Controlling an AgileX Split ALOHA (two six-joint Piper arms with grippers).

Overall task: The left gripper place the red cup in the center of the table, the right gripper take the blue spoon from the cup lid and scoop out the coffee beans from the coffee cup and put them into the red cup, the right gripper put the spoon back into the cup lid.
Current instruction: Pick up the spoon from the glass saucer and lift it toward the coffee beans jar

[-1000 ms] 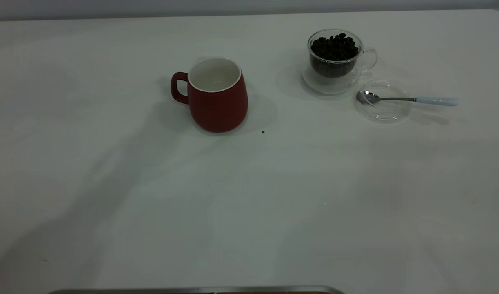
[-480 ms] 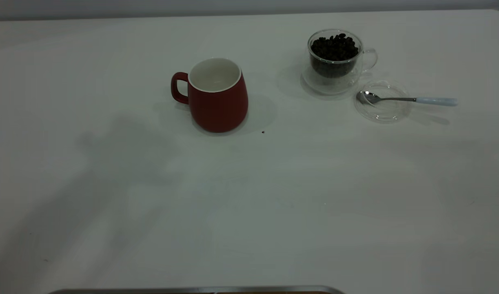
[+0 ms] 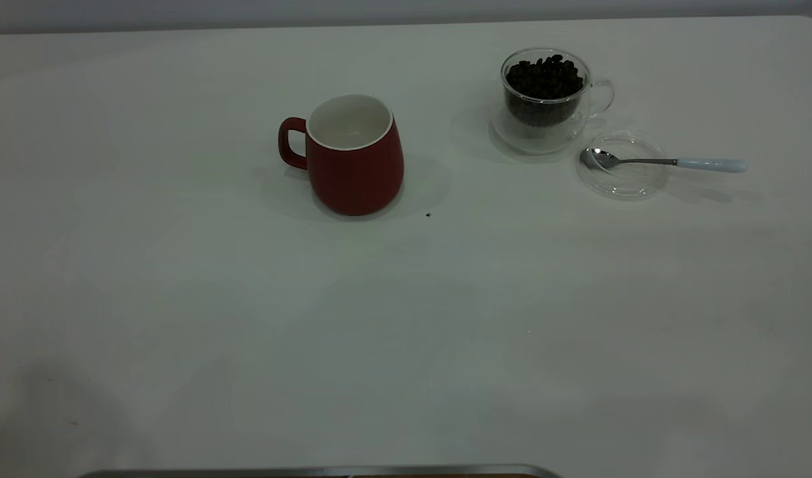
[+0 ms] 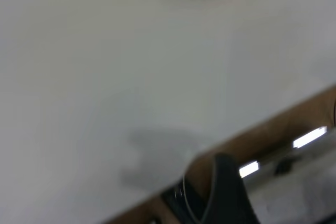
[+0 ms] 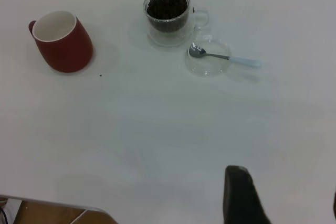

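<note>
Red cup point(image 3: 356, 158) stands upright a little left of centre in the upper half of the exterior frame, its white inside showing nothing in it and its loop handle pointing toward the frame's left. Just beside its base, toward the lower right, a single dark speck point(image 3: 427, 214) lies on the table point(image 3: 406, 332). Well apart, toward the upper right of the frame, the coffee cup point(image 3: 546, 99) stands upright, filled near its rim with the coffee beans point(image 3: 544, 78), its clear handle turned to the right. Just below and right of it lies the cup lid point(image 3: 623, 166), flat on the table and close to the glass cup's base. The blue spoon point(image 3: 664, 160) rests across the lid, its metal bowl inside the rim on the lid's left part and its pale handle sticking out past the rim to the right.

No arm appears in the exterior frame. In the right wrist view, a dark finger point(image 5: 241, 195) of the right gripper shows at the lower edge, well apart from the cups and holding nothing; how wide the fingers stand cannot be told. In the left wrist view, a dark part of the left gripper point(image 4: 223, 192) sits at the lower edge beyond the table's edge, the red cup far off at the top; its opening cannot be told either.
</note>
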